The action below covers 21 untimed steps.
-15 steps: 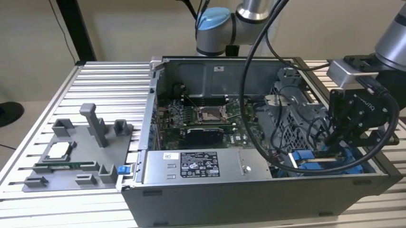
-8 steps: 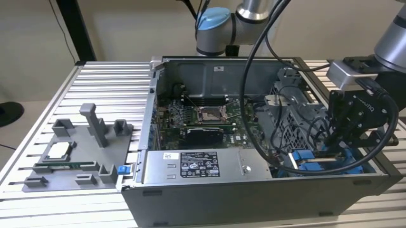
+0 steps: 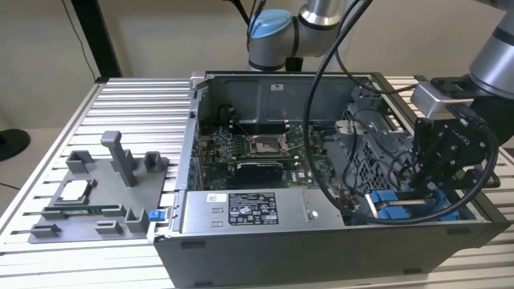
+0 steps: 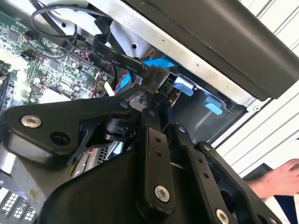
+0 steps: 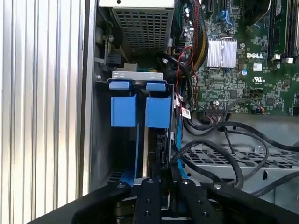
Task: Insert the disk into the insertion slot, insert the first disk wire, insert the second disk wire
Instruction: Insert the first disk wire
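Observation:
The disk sits edge-on in the insertion slot (image 5: 103,140) of the grey drive cage. Its bright blue carrier (image 5: 158,111) is beside a second blue carrier (image 5: 124,111). The exterior view shows the blue carrier (image 3: 401,206) low in the open case at that view's right. My gripper (image 4: 161,106) reaches down into that bay, also seen as the gripper (image 3: 419,189) and the gripper (image 5: 162,171). Its fingers (image 4: 152,140) stand close together on the black connector (image 4: 156,77) of a flat black disk wire (image 4: 112,58), right at the disk's end. The connector (image 5: 161,144) lies against the blue frame.
Loose black cables (image 5: 219,149) loop beside the cage over the green motherboard (image 5: 243,70). The silver labelled power-supply box (image 3: 253,211) lies at the case front. A grey fixture tray (image 3: 96,198) with upright posts rests on the slatted table. A person's hand (image 4: 276,179) shows outside the case.

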Available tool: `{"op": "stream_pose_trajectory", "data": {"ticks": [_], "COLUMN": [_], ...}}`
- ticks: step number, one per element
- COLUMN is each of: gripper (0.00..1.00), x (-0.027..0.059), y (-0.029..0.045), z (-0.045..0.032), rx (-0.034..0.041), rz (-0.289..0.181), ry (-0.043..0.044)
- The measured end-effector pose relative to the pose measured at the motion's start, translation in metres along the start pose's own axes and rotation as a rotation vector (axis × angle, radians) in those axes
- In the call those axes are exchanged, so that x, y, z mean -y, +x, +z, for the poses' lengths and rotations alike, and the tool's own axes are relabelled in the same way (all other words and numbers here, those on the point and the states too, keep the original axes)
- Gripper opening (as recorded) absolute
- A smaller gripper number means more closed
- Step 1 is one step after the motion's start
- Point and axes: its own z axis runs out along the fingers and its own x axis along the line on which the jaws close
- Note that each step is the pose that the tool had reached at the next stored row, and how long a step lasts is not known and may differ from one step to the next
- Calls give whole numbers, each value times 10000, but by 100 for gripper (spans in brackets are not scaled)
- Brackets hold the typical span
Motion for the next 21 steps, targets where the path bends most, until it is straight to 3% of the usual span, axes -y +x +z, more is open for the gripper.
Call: {"op": "stream_pose_trajectory", "data": {"ticks": [2,8,12,18,21], "gripper": [100,100,100,100,100], "x": [-2,-18,-26,-35,-36], "y": [1,6,8,11,12], "z": [-41,-323,-463,-626,-639], "rx": [16,-8,-8,-8,-6], "rz": [-1,1,1,1,0], "ry": [-2,-3,-2,-2,-2]}}
